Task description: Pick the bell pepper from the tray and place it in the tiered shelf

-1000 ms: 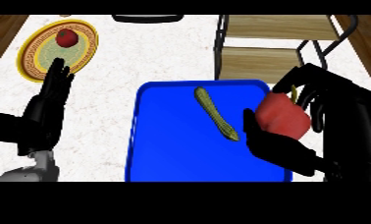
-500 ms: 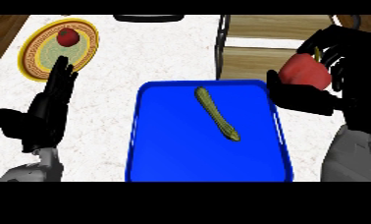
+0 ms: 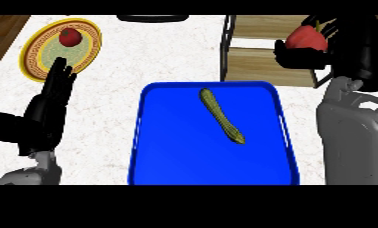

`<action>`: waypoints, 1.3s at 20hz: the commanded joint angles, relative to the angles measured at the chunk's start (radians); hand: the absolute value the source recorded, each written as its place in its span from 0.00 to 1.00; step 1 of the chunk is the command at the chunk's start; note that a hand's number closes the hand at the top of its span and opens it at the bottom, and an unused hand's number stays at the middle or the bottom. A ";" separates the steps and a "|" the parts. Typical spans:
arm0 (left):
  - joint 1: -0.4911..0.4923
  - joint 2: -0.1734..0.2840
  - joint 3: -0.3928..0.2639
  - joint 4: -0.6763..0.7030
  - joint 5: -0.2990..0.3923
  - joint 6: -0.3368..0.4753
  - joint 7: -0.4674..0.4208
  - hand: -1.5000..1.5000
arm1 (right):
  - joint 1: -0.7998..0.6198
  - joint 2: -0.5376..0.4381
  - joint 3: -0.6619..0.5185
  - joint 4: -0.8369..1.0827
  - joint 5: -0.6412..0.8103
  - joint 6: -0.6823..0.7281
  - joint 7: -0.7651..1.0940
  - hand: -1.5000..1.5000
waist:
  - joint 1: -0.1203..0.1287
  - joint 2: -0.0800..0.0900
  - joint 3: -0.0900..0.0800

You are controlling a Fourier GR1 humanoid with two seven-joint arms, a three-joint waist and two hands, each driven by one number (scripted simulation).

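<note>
While the left hand [image 3: 50, 103] is resting open at the left edge of the view, fingers straight and pointing up, it is holding nothing. Just above it, a round yellow plate [image 3: 44, 57] with a brown patterned rim is sitting on the white speckled desk [image 3: 170, 47], and a small red fruit [image 3: 70, 37] is lying on the plate's upper part.

In the middle, a blue tray [image 3: 173, 137] is lying flat on the desk. A long green vegetable [image 3: 221, 115] is lying on it at a slant, its upper end toward the tray's far rim, its lower end toward the right.

Behind the tray to the right, the tiered shelf [image 3: 262, 62] is standing with a dark frame and tan wooden boards.

At far right, the right hand [image 3: 306, 58] is curling round the red bell pepper [image 3: 306, 38], fingers closed beneath and beside it. The pepper is sitting above the shelf's right end, well apart from the tray; whether it is touching a board cannot be told. The grey right forearm [image 3: 347, 127] is running down the right edge.
</note>
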 commanded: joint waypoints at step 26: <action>-0.007 -0.028 0.014 -0.016 -0.019 -0.031 0.034 0.50 | -0.229 -0.099 -0.205 0.669 -0.324 -0.325 -0.471 0.00 | -0.001 -0.001 0.000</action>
